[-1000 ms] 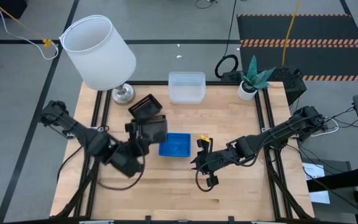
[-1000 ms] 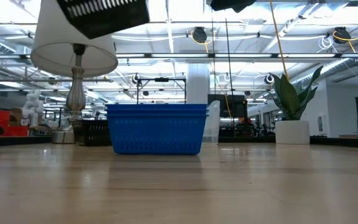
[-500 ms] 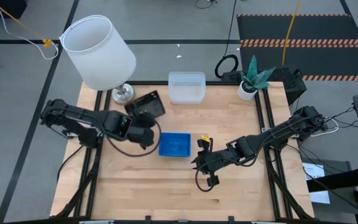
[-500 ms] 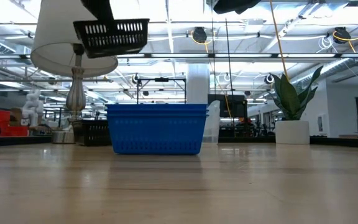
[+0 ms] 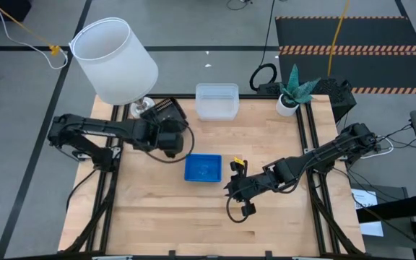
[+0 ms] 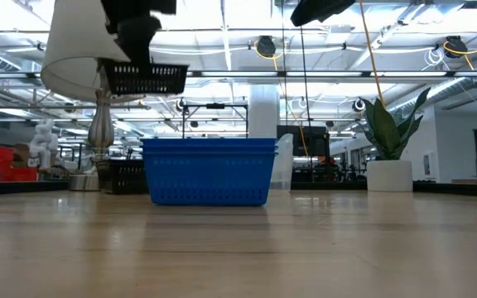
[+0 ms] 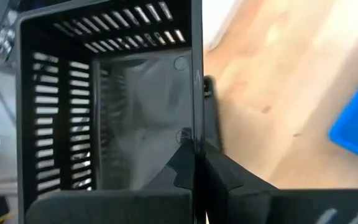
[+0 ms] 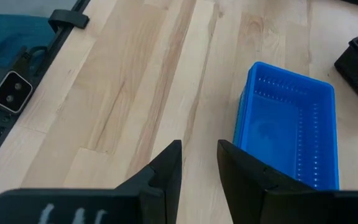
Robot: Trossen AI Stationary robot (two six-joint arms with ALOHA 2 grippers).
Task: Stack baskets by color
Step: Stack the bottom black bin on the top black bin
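My left gripper (image 5: 170,130) is shut on a black basket (image 5: 166,112) and holds it in the air near the lamp's base; the low view shows this basket (image 6: 145,79) high over the table. Below it, another black basket (image 6: 127,176) rests on its bottom on the table. The blue baskets (image 5: 203,167) sit nested mid-table, and the clear baskets (image 5: 217,101) sit at the far edge. My right gripper (image 5: 231,184) hovers open just right of the blue baskets (image 8: 291,130), with nothing between its fingers. My left gripper pinches one side wall of the black basket (image 7: 196,127), with one finger (image 7: 182,168) inside the basket and the other (image 7: 222,174) outside. The fingers slant down from the table's near-left side. The basket hangs lifted clear and about level, its open side up.
A white lamp (image 5: 114,61) stands at the far left corner, its shade overhanging the spot where the black basket hangs. A small potted plant (image 5: 292,90) stands at the far right. Bare wood lies along the table's near half.
My left gripper has swung with the black basket toward the table's far edge and a little down, from beside the blue baskets to over the black basket by the lamp. The held basket has gone from tilted to about level.
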